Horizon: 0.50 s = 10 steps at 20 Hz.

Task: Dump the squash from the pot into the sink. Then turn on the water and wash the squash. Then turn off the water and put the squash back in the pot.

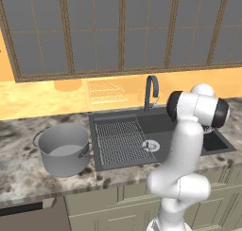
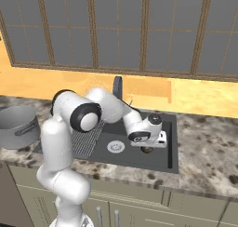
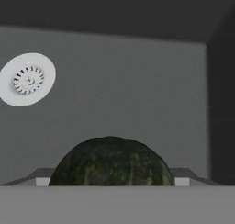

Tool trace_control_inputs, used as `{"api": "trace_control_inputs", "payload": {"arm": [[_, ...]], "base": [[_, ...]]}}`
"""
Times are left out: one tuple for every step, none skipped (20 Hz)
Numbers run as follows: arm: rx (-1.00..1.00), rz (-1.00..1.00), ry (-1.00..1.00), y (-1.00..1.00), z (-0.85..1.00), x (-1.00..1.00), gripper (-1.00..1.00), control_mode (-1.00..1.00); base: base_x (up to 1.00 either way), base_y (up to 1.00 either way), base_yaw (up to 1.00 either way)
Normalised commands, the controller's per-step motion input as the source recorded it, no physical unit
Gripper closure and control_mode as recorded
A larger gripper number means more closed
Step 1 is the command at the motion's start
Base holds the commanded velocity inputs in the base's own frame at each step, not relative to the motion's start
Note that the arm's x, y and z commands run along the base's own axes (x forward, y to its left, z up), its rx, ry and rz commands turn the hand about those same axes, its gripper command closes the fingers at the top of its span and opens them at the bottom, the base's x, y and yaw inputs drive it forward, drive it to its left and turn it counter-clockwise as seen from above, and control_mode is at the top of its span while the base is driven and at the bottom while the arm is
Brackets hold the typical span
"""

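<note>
In the hand view I see the squash (image 3: pixel 110 162) low in the deep basin of the sink (image 3: pixel 137 81), against the gripper, with the round silver drain (image 3: pixel 27 79) well apart from it. My gripper (image 2: pixel 147 149) reaches down into the basin at the sink's right end; whether it is clamped on the squash I cannot tell. The pot (image 1: pixel 64 149) stands upright on the tabletop (image 1: pixel 19 178), just beside the sink's left edge.
</note>
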Motion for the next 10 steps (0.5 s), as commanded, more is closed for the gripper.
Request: {"api": "trace_control_inputs", "payload": {"arm": [[0.05,0.0,-0.22,0.0,1.0,-0.49,1.0,-1.0],[0.07,0.0,-0.2,0.0,1.0,-0.34,1.0,-1.0],[0.07,0.0,-0.17,0.0,1.0,-0.19,1.0,-1.0],[0.07,0.0,-0.16,0.01,1.0,-0.09,1.0,-1.0],[0.06,0.0,-0.15,0.03,1.0,0.0,1.0,-1.0],[0.05,0.0,-0.14,0.04,1.0,0.0,1.0,-1.0],[0.05,0.0,-0.13,0.01,1.0,0.0,1.0,-1.0],[0.03,0.0,-0.12,0.0,1.0,0.0,1.0,-1.0],[0.04,0.0,-0.1,0.0,1.0,0.0,1.0,-1.0],[0.03,0.0,-0.07,0.0,1.0,0.0,1.0,-1.0]], "base": [[0.0,0.0,0.0],[0.0,0.0,0.0],[0.0,0.0,0.0],[0.0,0.0,0.0],[0.0,0.0,0.0],[0.0,0.0,0.0],[0.0,0.0,0.0],[0.0,0.0,0.0],[0.0,0.0,0.0],[0.0,0.0,0.0]]}}
